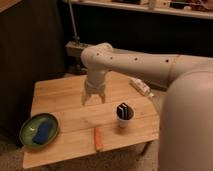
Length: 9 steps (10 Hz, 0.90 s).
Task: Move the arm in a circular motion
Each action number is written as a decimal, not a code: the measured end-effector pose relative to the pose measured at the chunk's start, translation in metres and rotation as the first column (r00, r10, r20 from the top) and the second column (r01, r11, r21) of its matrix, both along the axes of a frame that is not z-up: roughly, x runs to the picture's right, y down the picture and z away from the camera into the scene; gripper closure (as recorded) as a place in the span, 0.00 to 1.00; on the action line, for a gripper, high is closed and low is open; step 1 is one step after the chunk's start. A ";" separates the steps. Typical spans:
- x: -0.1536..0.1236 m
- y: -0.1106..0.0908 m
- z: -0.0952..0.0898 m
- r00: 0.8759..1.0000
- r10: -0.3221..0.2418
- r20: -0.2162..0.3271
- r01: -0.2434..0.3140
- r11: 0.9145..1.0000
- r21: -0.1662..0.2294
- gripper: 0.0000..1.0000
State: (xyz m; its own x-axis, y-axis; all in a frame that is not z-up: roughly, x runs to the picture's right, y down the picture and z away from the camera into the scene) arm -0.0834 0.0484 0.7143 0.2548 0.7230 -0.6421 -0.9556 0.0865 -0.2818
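My cream-white arm (145,65) reaches in from the right, its thick tubular segment dotted with small dark holes, and bends down at a rounded joint over the wooden table (60,95). The gripper (93,99) hangs at its tip, pointing down above the table's middle, left of a white cup (124,116) with dark contents. It holds nothing that I can see.
A green plate (30,135) with a blue object (42,132) sits at the table's front left. An orange carrot-like piece (98,138) lies near the front edge. A white object (140,87) lies at the table's back right. Dark shelving stands behind.
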 end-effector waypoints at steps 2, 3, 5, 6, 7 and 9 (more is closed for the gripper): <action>-0.046 -0.028 0.032 0.999 -0.045 0.027 0.044 0.997 0.065 0.35; -0.057 -0.041 0.046 0.998 -0.060 0.026 0.058 0.995 0.083 0.35; -0.065 -0.078 0.087 0.997 -0.077 0.007 0.076 0.991 0.106 0.35; -0.061 -0.096 0.106 0.997 -0.072 -0.014 0.073 0.991 0.114 0.35; -0.054 -0.112 0.123 0.998 -0.058 -0.041 0.062 0.991 0.119 0.35; -0.028 -0.135 0.145 0.994 -0.013 -0.104 0.026 0.991 0.128 0.35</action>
State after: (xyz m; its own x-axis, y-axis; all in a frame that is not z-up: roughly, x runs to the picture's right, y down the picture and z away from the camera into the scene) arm -0.1117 -0.0871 0.8594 0.2070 0.7970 -0.5673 -0.9767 0.1348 -0.1671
